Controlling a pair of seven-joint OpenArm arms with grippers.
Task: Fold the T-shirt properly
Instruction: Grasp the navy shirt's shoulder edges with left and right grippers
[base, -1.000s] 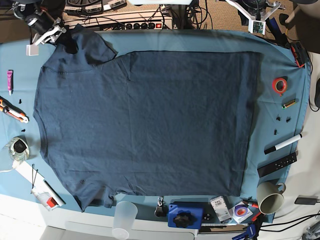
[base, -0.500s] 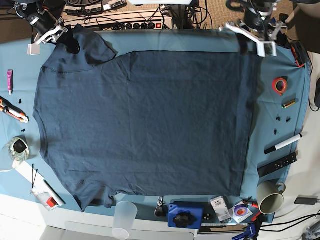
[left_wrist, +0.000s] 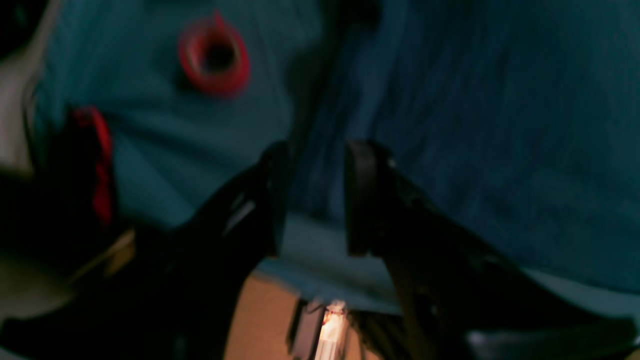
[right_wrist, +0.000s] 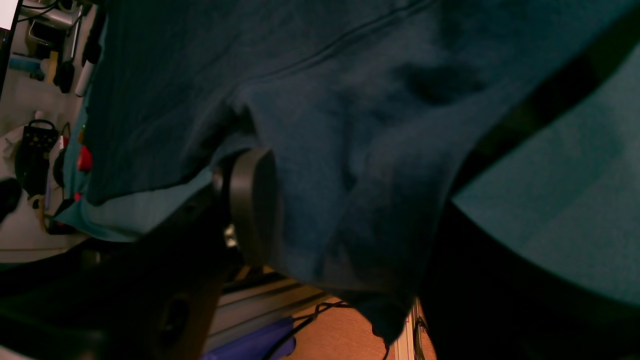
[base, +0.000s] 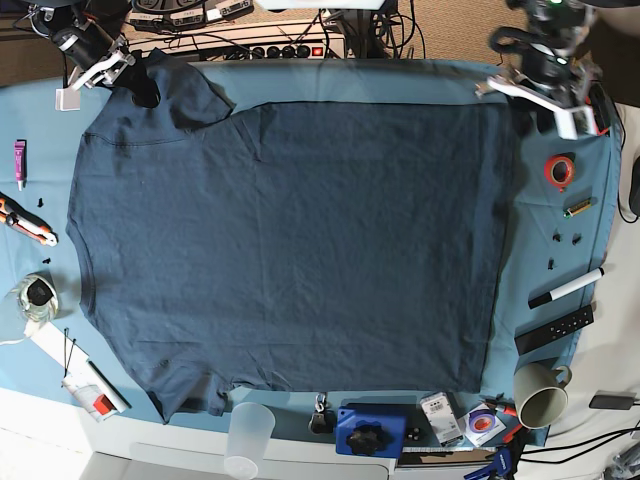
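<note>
- T-shirt (base: 290, 250) lies flat on the worktop (base: 560, 130), long axis side to side.
- Right pincer (right_wrist: 345, 200) grips the sleeve — jaws wide around bunched fabric.
- Left pincer (left_wrist: 312, 200) hangs half open, empty, just beside the hem corner — nearer arm there.

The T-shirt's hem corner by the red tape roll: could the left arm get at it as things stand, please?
Probably yes. The left gripper hangs open just beside that corner of the T-shirt, with only bare table cloth between them. The red tape roll lies off to the side, clear of the path.
</note>
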